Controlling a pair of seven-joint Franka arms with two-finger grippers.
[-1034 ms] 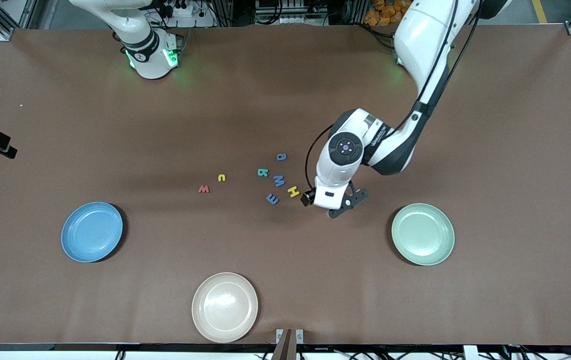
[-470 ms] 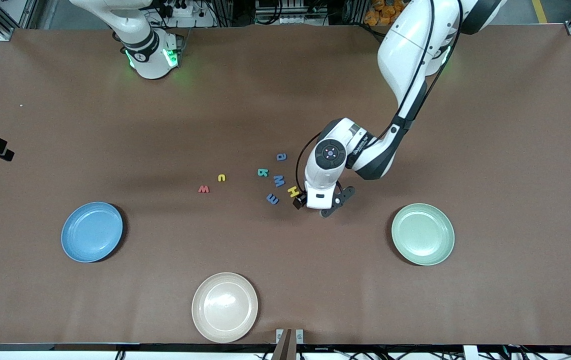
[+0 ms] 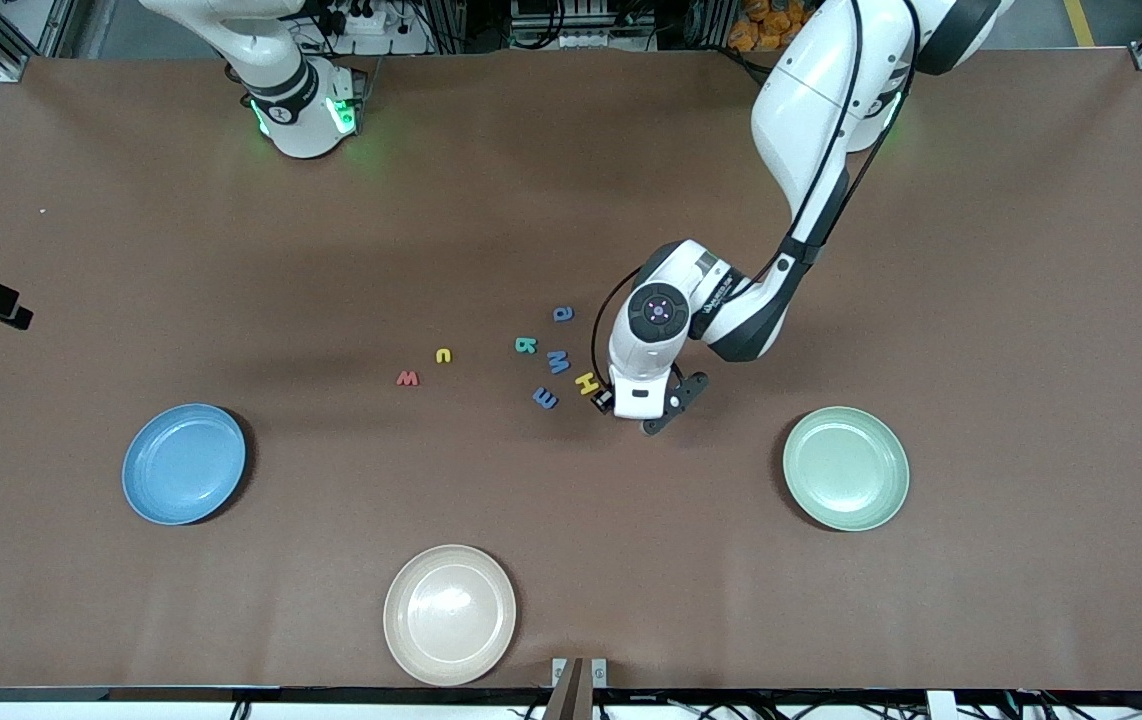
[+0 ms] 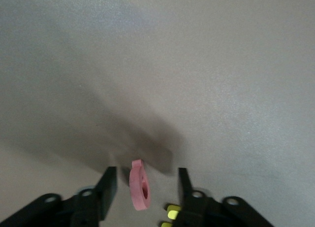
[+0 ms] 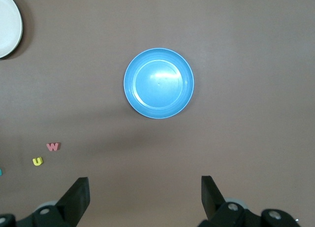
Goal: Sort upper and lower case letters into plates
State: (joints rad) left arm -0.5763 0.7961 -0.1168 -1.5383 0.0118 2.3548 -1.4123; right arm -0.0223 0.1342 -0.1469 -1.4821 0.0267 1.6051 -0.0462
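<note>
Beige plate [image 3: 449,613] nearest camera. Red letter [image 4: 139,184] stands on edge between left gripper [image 4: 143,193] fingers, untouched, beside yellow H [image 3: 586,382]. Right gripper [image 5: 145,195] open high over bare table.

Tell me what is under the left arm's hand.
A small flat red toy letter stands on edge on the brown table between the left hand's open fingers, touching neither. In the front view the hand covers it; which letter it is cannot be told.
</note>
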